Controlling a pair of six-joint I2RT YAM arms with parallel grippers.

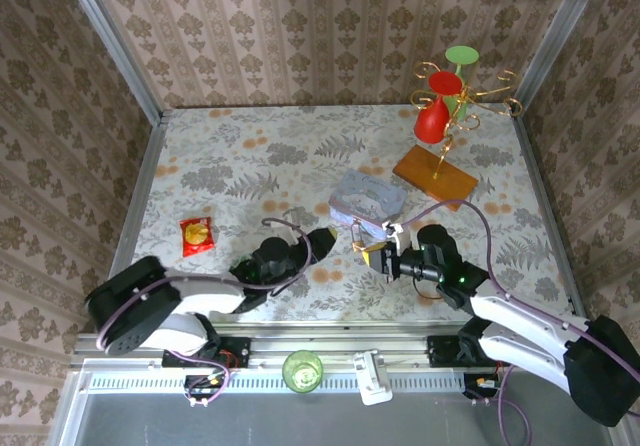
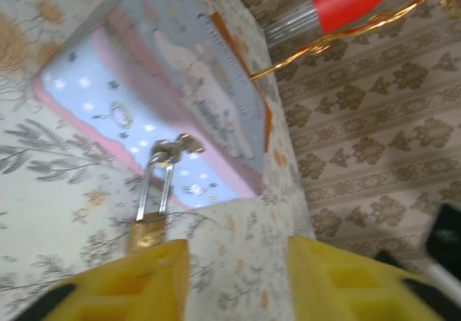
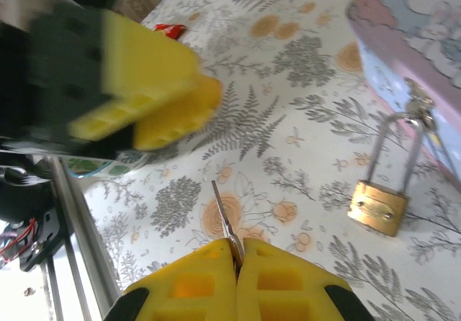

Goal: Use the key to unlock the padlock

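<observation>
Near the middle of the tabletop [image 1: 230,146], a bit toward its near edge, the padlock [image 3: 377,207] lies flat. Its brass body rests on the floral surface, and its thin silvery shackle runs up to the metal clasp on the side of the pale blue tin [image 1: 367,198]. Both shackle legs go into the body; can't tell if it's latched. The tin sits just beyond it, approx tabletop centre, w/ pink rim and cartoon lid.

R hand [image 3: 236,267]: yellow fingers pressed together, pinching the key [image 3: 225,220]. Its silvery blade sticks out past the tips. The key is near the padlock but apart from it, and the blade isn't aimed at the body.

L hand [image 2: 238,281]: fingers spread, nothing btwn them. In its wrist view the padlock body sits right at the tip of one finger [image 2: 137,285]; touching or not, can't tell.

From above, the L hand is on the padlock's left and the R hand on its right. Both are low over the tabletop, tips facing each other across the lock.

Elsewhere, a red-and-yellow snack packet [image 1: 197,235] lies toward the left edge, well apart from the tin. By the far right corner is a gold wire stand [image 1: 433,174] on a wood base, w/ a red cup [image 1: 432,116] and a green cup [image 1: 461,56] hung on it.
</observation>
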